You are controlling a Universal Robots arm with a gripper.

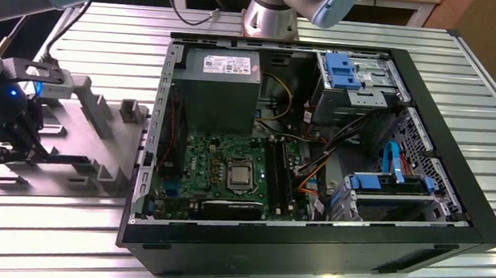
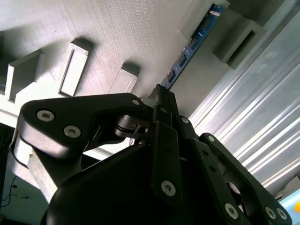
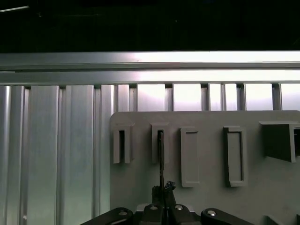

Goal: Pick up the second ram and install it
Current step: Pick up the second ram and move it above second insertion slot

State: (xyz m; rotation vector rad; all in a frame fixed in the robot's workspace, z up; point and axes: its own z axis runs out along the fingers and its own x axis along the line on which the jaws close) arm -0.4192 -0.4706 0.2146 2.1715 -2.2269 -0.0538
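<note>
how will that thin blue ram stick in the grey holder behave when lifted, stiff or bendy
Probably stiff: the second ram runs straight from the gripper without sagging. Likely light, being very thin edge-on. Bare chips suggest fragility; tilting it in the grey holder could bind it.

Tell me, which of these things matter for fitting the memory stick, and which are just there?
Part of the job: the second ram, gripped by the tool; the grey holder it sits in; the motherboard.
Just there: the power supply, the blue drive brackets, the cables, the slatted table.
</note>
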